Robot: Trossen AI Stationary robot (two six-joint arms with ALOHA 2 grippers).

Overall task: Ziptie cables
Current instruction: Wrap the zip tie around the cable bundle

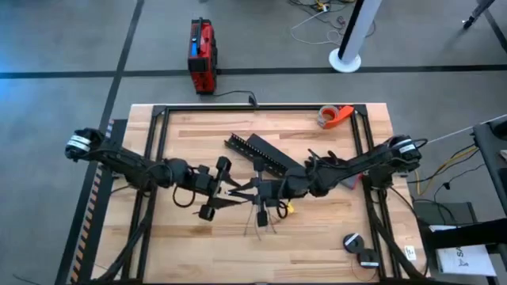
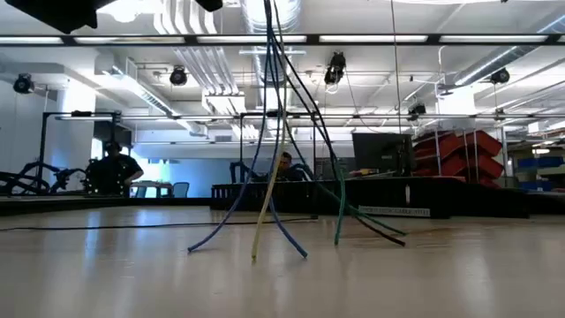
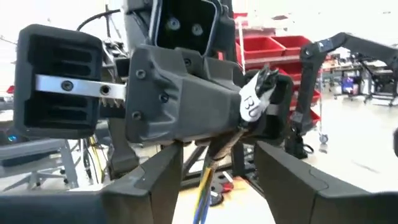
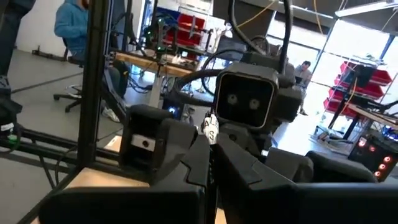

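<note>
The cables point(image 2: 274, 159), thin green, blue, yellow and dark wires, hang in a bunch from my right gripper point(image 1: 260, 190), which is shut on them above the table's middle. Their lower ends point(image 2: 256, 254) splay out and rest on the wood. My left gripper point(image 1: 217, 190) faces the right one from the table's left and is open. In the left wrist view its two fingers point(image 3: 155, 180) stand on either side of the hanging bunch point(image 3: 207, 171), apart from it. My right gripper pinches the bunch of cables near its upper end point(image 3: 219, 144) between its two shut fingers, coming about level from the table's right side. The wires hang below the fingers, gathered at the hold and slack lower down, with their free ends point(image 2: 338, 240) on the table.
Two black slotted rails point(image 1: 261, 154) lie just behind the grippers. An orange tape roll point(image 1: 334, 116) sits at the far right and small black parts point(image 1: 360, 249) at the near right. A red box point(image 1: 202, 55) stands on the floor beyond the table's far edge.
</note>
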